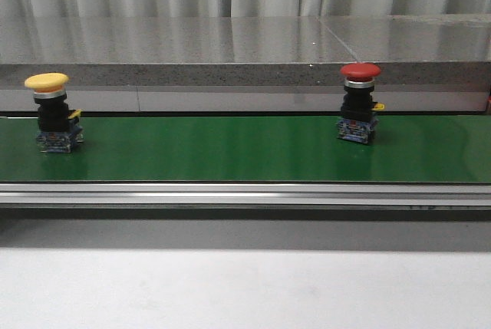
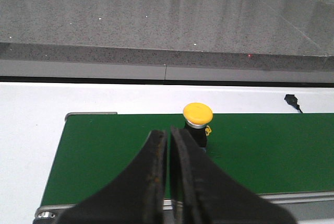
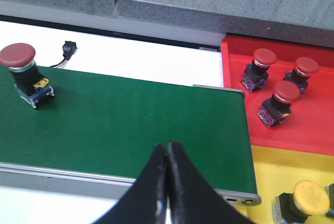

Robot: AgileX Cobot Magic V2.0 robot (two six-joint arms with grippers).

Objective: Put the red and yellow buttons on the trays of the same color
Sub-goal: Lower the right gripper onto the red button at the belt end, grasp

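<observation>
Green conveyor belt (image 1: 230, 149) carries both targets: yellow button (image 1: 52, 113) far left, red button (image 1: 359, 103) right, both upright and well apart. Red tray (image 3: 308, 125) already has three red buttons, with the yellow tray (image 3: 271, 166) beside it. They look rigid and top-heavy, so I'd grab the black body. Left gripper (image 2: 169, 140) and right gripper (image 3: 167, 153) jaws are pressed together, holding nothing.

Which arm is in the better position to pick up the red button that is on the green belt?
The right arm, probably. The red button stands on the belt's right part, and the right gripper sees it, with the red tray nearby. The left gripper faces the yellow button.
</observation>
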